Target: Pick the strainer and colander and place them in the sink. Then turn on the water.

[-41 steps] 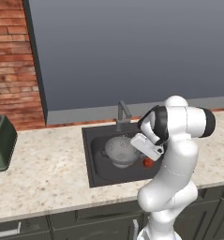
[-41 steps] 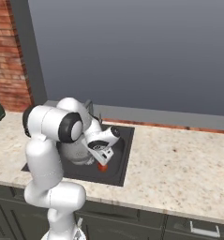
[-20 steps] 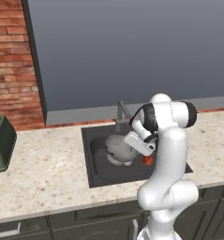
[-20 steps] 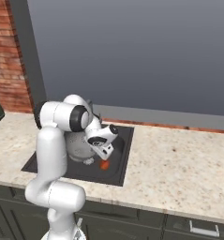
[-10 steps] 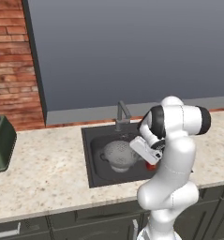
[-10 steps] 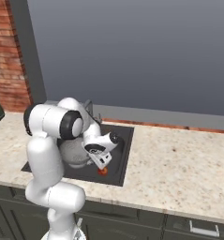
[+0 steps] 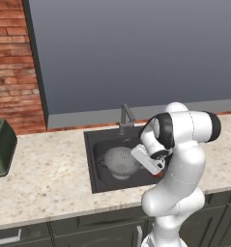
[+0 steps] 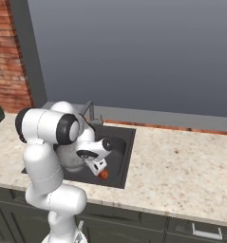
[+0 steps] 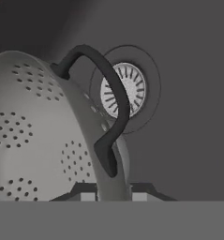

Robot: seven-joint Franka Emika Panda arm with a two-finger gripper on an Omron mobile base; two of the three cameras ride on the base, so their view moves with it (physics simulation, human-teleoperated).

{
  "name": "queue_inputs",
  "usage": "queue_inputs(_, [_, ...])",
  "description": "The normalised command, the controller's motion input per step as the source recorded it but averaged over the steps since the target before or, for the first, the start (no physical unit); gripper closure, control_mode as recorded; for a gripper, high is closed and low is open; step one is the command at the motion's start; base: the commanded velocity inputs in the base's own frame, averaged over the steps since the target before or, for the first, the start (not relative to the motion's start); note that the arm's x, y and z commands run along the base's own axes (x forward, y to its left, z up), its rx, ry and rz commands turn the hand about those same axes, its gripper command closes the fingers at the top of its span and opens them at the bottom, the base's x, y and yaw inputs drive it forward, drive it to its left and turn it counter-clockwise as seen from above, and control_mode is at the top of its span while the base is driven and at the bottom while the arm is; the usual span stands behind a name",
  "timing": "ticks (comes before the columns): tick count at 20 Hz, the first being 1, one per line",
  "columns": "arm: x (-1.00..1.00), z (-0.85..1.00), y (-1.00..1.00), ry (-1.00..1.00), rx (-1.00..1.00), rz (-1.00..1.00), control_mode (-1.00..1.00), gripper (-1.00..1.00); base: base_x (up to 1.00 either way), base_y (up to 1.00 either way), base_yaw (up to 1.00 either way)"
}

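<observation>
The colander (image 7: 120, 161), a grey perforated bowl with dark handles, sits tilted in the dark sink (image 7: 93, 169). My gripper (image 7: 139, 159) reaches down into the basin at the colander's right side. In the hand view the colander (image 9: 33, 131) bulks on the left, and its rim just below the curved dark handle (image 9: 114, 108) passes between my fingertips. There the gripper (image 9: 113, 196) is open around that rim. The sink's drain (image 9: 123, 90) lies beyond the handle. The faucet (image 7: 125, 118) stands at the sink's rear edge. No water is in view.
A small red-orange round thing (image 8: 104, 174) lies in the sink's front right corner, under my hand. A dark green appliance (image 7: 1, 147) stands on the speckled counter (image 7: 44, 178) at far left. Brick wall (image 7: 13, 72) rises behind it; grey wall backs the sink.
The colander has stayed in the basin. My upper arm has drawn back slightly.
</observation>
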Motion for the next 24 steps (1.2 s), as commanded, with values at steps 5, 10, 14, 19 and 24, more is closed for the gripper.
queue_inputs(5, [0.19,0.00,0.34,-0.07,0.00,0.00,-1.00,1.00,0.00,0.00,0.00])
queue_inputs(10, [0.12,0.00,0.05,0.00,0.00,-0.01,-1.00,1.00,0.00,0.00,0.00])
queue_inputs(14, [0.18,0.00,0.00,0.00,-0.04,-0.05,-1.00,1.00,0.00,0.00,0.00])
queue_inputs(19, [0.21,0.02,0.18,0.00,-0.05,-0.10,-1.00,-1.00,0.00,0.00,0.00])
queue_inputs(24, [0.05,0.06,0.00,0.00,-0.01,-0.11,-1.00,-1.00,0.00,0.00,0.00])
